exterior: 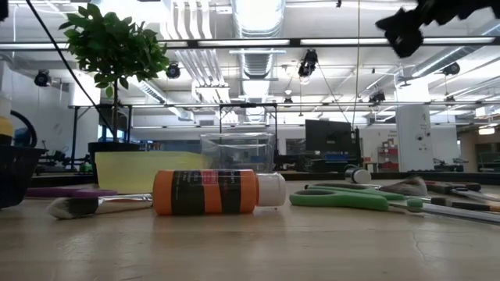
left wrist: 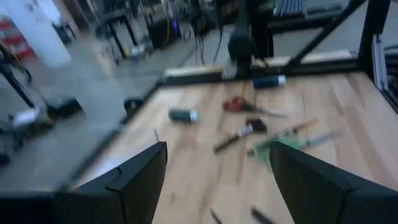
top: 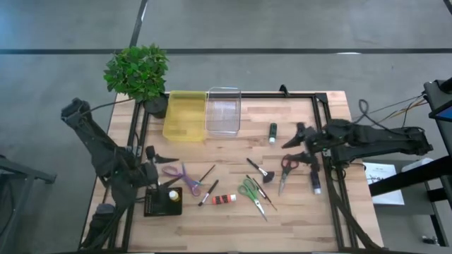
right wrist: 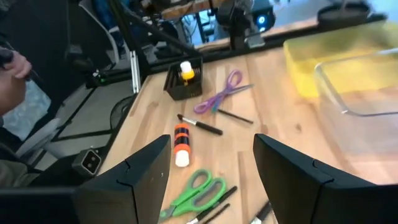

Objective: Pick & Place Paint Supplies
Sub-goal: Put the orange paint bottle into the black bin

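High view: supplies lie scattered mid-table. Orange paint bottle (top: 224, 199) near the front edge, green bottle (top: 272, 132) toward the back, fan brush (top: 263, 171) between them, yellow bottle (top: 172, 195) standing in a black holder (top: 163, 203). Yellow bin (top: 185, 115) and clear bin (top: 223, 111) sit at the back. Left gripper (top: 161, 156) hovers left of the purple scissors (top: 183, 178), jaws spread, empty. Right gripper (top: 302, 144) is above the red scissors (top: 285, 169), also spread, empty.

Low view: orange bottle on its side, white cap to one end; green scissors (exterior: 351, 197) beside it.

Left wrist view: fingers (left wrist: 140, 180) apart, nothing held.

Right wrist view: same, wide apart.

My read: bottles are light, rigid, round and slick, so they'll likely roll; pinch across mid-body. Brushes are thin and light; take the handle, not the bristles.
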You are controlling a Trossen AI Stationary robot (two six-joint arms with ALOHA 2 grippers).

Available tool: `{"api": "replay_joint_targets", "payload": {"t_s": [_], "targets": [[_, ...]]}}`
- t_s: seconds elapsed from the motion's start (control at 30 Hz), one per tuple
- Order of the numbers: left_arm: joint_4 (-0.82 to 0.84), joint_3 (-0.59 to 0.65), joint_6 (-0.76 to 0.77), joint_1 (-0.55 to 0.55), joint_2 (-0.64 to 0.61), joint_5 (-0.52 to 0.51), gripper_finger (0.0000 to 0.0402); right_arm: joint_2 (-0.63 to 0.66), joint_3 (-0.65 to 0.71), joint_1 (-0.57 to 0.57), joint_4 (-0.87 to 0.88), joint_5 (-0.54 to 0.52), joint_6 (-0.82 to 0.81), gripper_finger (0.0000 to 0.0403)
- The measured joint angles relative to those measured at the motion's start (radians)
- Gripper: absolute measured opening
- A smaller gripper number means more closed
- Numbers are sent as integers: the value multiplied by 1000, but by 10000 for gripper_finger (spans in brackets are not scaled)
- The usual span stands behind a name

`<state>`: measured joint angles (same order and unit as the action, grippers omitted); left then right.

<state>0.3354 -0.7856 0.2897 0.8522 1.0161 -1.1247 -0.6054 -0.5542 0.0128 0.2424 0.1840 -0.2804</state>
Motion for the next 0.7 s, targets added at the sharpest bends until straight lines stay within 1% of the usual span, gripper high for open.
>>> {"api": "replay_joint_targets", "payload": {"t_s": [0.07,0.13,0.2,0.3,0.4,0.47,0.57,0.63,0.7], "targets": [[-89,0,-111,-33,2,30,289,-61,34,11,-92,0,-11,228],[-132,0,-169,-74,8,97,289,-118,50,24,-156,1,-21,228],[-133,1,-179,-126,21,193,289,-161,51,40,-193,1,-27,228],[-130,6,-137,-210,65,317,289,-194,34,76,-215,6,-32,228],[-147,6,-110,-274,145,398,289,-194,1,123,-224,2,-38,228],[-189,6,-111,-304,214,452,289,-187,-15,150,-229,-1,-39,228],[-273,6,-139,-332,324,526,289,-169,-24,193,-212,-52,-42,228],[-322,5,-156,-339,399,547,289,-157,-26,216,-188,-93,-42,228],[-341,0,-158,-341,468,554,289,-149,-24,232,-175,-112,-42,228]]}}
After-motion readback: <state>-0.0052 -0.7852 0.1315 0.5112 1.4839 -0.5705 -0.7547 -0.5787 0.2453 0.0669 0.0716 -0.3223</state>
